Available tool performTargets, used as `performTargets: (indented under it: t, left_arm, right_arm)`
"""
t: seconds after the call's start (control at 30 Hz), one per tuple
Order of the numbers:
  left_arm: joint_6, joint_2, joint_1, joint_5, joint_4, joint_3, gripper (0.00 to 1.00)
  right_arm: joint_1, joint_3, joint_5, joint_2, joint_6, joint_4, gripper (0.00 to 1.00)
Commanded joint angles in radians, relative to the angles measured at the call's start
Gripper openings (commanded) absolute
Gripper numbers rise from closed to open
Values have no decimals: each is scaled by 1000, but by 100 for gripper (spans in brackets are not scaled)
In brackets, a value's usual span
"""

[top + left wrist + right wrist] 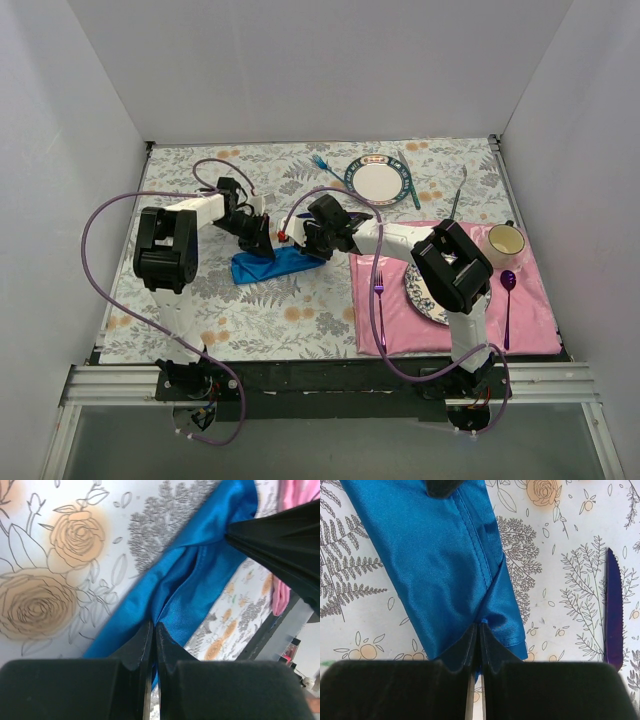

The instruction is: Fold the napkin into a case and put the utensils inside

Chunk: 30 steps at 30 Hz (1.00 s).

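So my left gripper and right gripper are each pinched shut on one end of the napkin, sitting mid table away from every edge, probably to pull the fold taut.

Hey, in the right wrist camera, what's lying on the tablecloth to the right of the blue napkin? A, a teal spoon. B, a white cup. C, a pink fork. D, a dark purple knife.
D: a dark purple knife with a serrated edge lies flat beside the napkin, not touching it.
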Motion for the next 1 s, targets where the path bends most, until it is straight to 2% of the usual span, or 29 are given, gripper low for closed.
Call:
performTargets:
  t: [0.0, 0.23, 0.37, 0.47, 0.57, 0.97]
  left_arm:
    - [33, 43, -1, -17, 40, -2, 0]
    - [43, 42, -1, -29, 49, -50, 0]
    - [46, 28, -1, -25, 46, -62, 0]
    - [50, 16, -1, -20, 43, -82, 0]
    - [59, 4, -4, -25, 37, -102, 0]
    - [34, -23, -12, -8, 40, -122, 0]
  right_arm:
    - [0, 39, -61, -4, 3, -28, 13]
    - [-12, 90, -210, -62, 143, -3, 22]
    - [-12, 153, -236, -23, 247, 36, 23]
    - [-18, 202, -239, 26, 295, 47, 16]
    - [-25, 168, -239, 37, 321, 109, 14]
    - [-19, 227, -233, 155, 318, 120, 2]
